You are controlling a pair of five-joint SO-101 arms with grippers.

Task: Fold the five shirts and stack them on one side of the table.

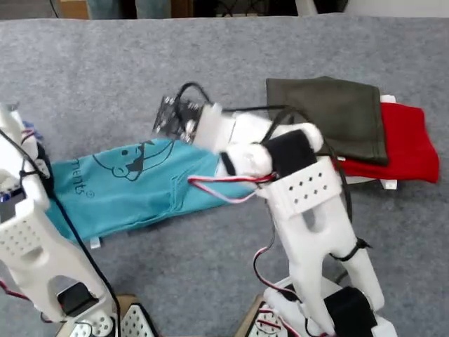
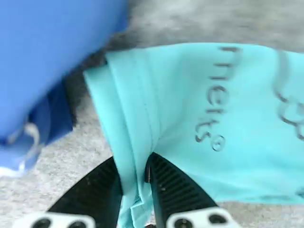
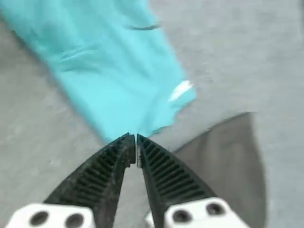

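Soft teal shirt [image 1: 133,182], folded into a long strip with a line-drawn print, lies centre-left on the fuzzy grey felt counter [image 1: 210,63]. Left claw [image 2: 134,164] is clamped on its hem. Right claw [image 3: 133,140] has its ribbed black tips together at the other end, and a folded olive shirt [image 1: 330,112] sits on a red shirt [image 1: 410,144] on the right side.

The pincer [image 3: 133,138], ribbed black fingers [image 3: 108,172] pressed together, pinches the edge of a turquoise shirt [image 3: 107,71] over the grey tabletop [image 3: 237,52].

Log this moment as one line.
item: teal shirt | left pincer: shut on its edge | right pincer: shut at its edge, grip unclear | stack: olive shirt over red shirt
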